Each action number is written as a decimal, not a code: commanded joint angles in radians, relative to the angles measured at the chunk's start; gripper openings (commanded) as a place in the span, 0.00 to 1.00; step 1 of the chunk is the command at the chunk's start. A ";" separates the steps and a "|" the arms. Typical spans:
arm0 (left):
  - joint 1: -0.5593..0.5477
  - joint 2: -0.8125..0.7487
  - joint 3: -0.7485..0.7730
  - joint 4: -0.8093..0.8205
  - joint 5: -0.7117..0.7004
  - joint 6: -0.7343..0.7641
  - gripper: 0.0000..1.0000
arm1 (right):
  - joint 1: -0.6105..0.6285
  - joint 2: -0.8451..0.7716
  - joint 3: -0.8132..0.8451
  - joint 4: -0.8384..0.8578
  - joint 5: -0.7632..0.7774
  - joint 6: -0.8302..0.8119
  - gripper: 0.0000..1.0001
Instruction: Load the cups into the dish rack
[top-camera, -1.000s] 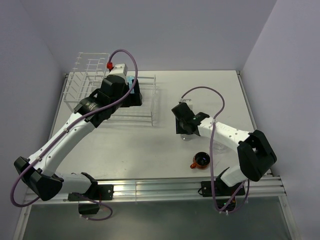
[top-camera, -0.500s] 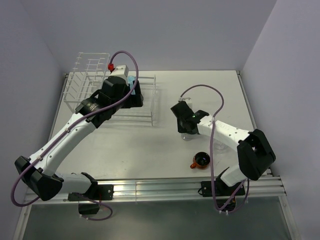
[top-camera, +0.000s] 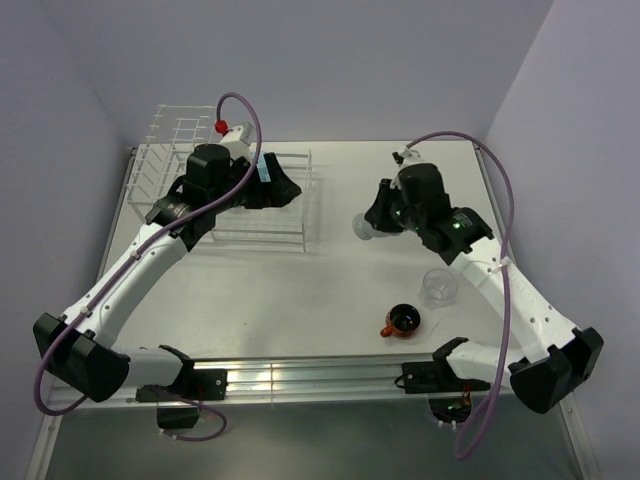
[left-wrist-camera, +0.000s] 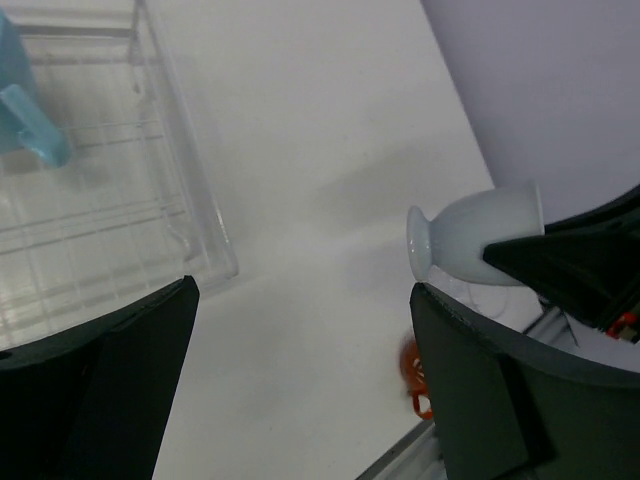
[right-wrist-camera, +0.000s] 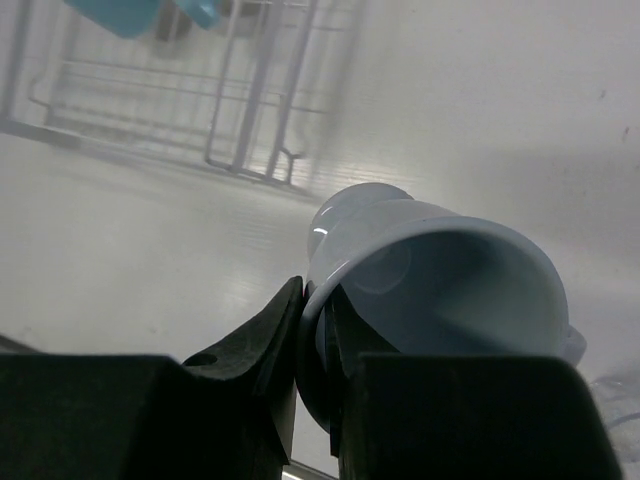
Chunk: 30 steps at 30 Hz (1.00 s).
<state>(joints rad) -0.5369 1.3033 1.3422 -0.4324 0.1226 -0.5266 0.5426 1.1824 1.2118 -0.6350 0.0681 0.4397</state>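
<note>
Dish rack (top-camera: 172, 135): thin white wire at the far left of the table. A tall upright grid stands at its left end and a low rectangular tray of parallel bars runs off to the right.

Light blue mug (left-wrist-camera: 18, 105): smooth and glossy, with a rounded handle. It sits inside the low tray near its far side, and the left arm hides most of it in the overhead view.

Left gripper (left-wrist-camera: 300, 395): matte black, with broad flat fingers. It hangs above the tray's right end with its jaws spread wide and nothing between them.

Table (top-camera: 300, 290): a flat, plain white top with a faint sheen.

Pale grey-blue mug (right-wrist-camera: 430, 290): smooth glazed ware with a flared mouth, narrowing to a small rounded foot. It is held on its side right of the rack and apart from it, foot pointing toward the rack and mouth toward the right wrist.

Right gripper (top-camera: 378, 222): black, with angular fingers clamped on the pale grey-blue mug at its rim. One finger lies against the outside of the wall, and I cannot tell where the other one sits.

Clear glass tumbler (top-camera: 438, 287): transparent, with a round rim. It stands upright on the table, nearer the front than the held mug and to its right.

Orange-red cup (top-camera: 403, 320): glossy, dark inside, with a small side handle. It stands upright just in front of the tumbler and a little to its left, near the table's front edge.
</note>
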 joint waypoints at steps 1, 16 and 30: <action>0.052 -0.010 -0.052 0.208 0.303 -0.045 0.94 | -0.076 -0.055 0.019 0.086 -0.293 -0.001 0.00; 0.035 0.054 -0.242 0.710 0.631 -0.188 0.95 | -0.248 -0.142 -0.172 0.587 -0.921 0.354 0.00; -0.078 0.063 -0.276 0.785 0.631 -0.138 0.94 | -0.288 -0.141 -0.221 0.753 -0.999 0.496 0.00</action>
<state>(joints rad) -0.6014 1.3697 1.0714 0.3027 0.7376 -0.6903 0.2745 1.0809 0.9867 -0.0444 -0.8906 0.8799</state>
